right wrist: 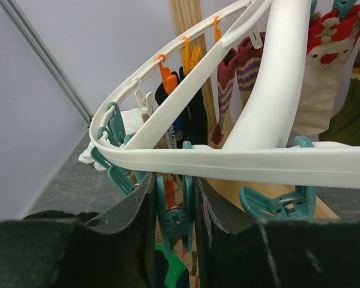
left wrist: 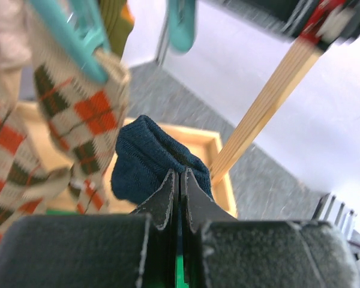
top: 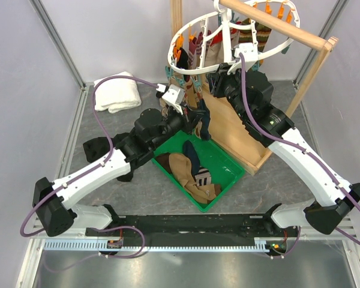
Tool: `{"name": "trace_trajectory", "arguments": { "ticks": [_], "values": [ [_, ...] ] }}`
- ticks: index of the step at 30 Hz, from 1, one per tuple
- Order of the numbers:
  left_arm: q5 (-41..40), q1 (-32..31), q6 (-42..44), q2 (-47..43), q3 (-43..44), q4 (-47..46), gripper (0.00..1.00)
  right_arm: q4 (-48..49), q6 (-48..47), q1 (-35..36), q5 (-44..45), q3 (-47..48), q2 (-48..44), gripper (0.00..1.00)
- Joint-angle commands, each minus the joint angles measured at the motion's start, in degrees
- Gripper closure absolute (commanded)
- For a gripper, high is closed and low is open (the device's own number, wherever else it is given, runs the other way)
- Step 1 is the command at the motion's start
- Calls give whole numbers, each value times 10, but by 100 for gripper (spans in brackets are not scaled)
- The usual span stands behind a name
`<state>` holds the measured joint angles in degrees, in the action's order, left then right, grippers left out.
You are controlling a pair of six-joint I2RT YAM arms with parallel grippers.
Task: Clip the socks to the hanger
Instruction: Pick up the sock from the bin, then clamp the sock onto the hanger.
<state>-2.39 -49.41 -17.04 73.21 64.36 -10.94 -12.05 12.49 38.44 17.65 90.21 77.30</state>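
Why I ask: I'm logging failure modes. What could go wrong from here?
1. The left gripper pinches only a fold of the navy sock; it may slip free before clipping.
2. The right gripper squeezes a teal clip under the hanger; the clip may twist out or the hanger swing.

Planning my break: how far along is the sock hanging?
Done: several patterned socks already hang from the hanger. In hand: the left claw grips a navy sock raised beside them, while the right claw pinches a teal clip. Left: a tan sock and others lie in the green bin.
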Motion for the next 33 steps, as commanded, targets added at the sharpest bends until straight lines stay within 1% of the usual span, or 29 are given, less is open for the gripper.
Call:
{"name": "trace_trajectory", "arguments": {
  "ticks": [1, 5, 9, 18, 27, 33],
  "values": [
    [22, 3, -22, 25, 17, -103, 98, -25, 28, 4, -29, -12, -14, 100],
    [9, 9, -29, 45, 31, -133, 98, -26, 39, 4, -41, -14, -14, 100],
    [7, 20, -57, 55, 34, -162, 98, -25, 45, 4, -40, -20, -16, 100],
    [10, 26, -78, 46, 16, -210, 98, -21, 48, 3, -31, -33, -18, 100],
    [16, 29, -85, 53, 16, -225, 98, -16, 57, 3, -47, -33, -19, 100],
    [19, 31, -85, 56, 17, -215, 98, -11, 60, 2, -47, -32, -21, 100]
  ]
}}
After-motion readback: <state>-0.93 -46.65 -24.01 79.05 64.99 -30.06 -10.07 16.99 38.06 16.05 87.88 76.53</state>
